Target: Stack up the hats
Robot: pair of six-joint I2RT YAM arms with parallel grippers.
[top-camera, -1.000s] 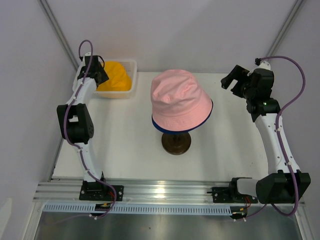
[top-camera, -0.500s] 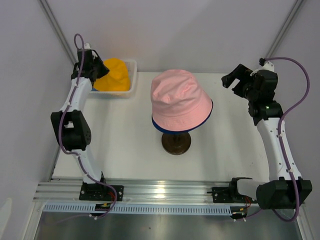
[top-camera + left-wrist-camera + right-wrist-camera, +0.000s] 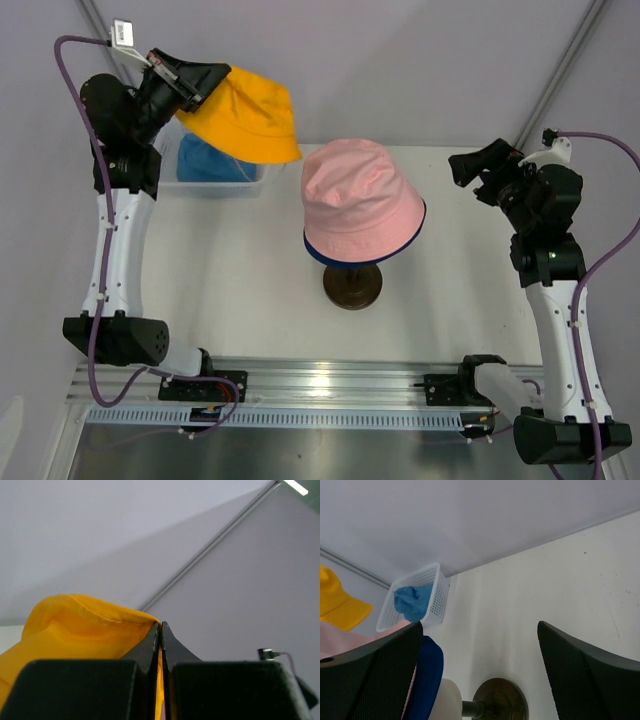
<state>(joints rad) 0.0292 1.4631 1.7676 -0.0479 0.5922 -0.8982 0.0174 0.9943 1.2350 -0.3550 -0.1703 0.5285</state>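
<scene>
My left gripper [image 3: 205, 78] is shut on the brim of the yellow-orange hat [image 3: 248, 115] and holds it high above the basket; the left wrist view shows the fabric [image 3: 75, 625] pinched between the jaws. The pink hat [image 3: 358, 200] sits on the mannequin head over the dark blue hat [image 3: 322, 255], whose brim shows below it. The light blue hat [image 3: 208, 160] lies in the white mesh basket [image 3: 255, 175]. My right gripper [image 3: 470, 165] is open and empty, in the air right of the pink hat. The right wrist view shows the light blue hat [image 3: 414, 601] and the dark blue brim [image 3: 427, 670].
The mannequin's dark round stand [image 3: 352, 285] is at the table's middle. The basket stands at the back left corner by the wall. Grey walls close in on the back and both sides.
My left gripper has lifted the yellow-orange hat up out of the basket, uncovering the light blue hat. The right arm has risen a little.
</scene>
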